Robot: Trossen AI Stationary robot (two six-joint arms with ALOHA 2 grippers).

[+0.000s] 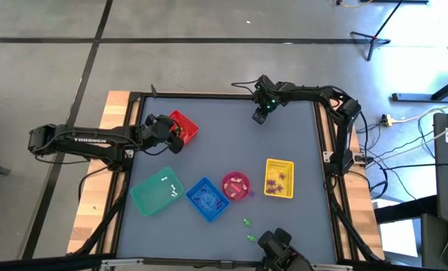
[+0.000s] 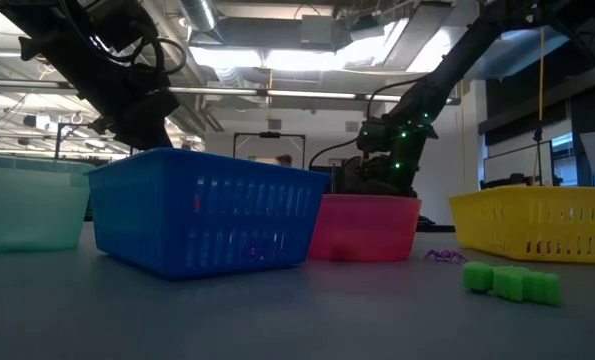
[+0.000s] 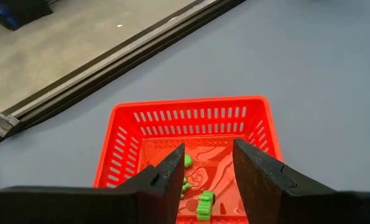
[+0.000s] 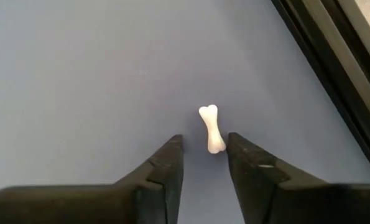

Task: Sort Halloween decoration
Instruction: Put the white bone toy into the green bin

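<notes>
Looking down the right wrist camera, I see the right gripper [image 4: 202,163] low over the far edge of the table, its fingers apart with a small white bone [image 4: 212,129] lying just ahead of the gap, not gripped. My left gripper [image 3: 208,174] hovers over the red basket [image 3: 119,143], fingers parted and empty, green trinkets [image 3: 204,205] lying in the basket below. Nearer me stand the teal basket [image 1: 150,194], blue basket [image 1: 207,199], pink bowl [image 1: 227,181] and yellow basket [image 1: 279,163], with loose green pieces [image 2: 512,281] on the mat.

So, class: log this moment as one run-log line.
left gripper: open over red basket | right gripper: open, at white bone on table
</notes>
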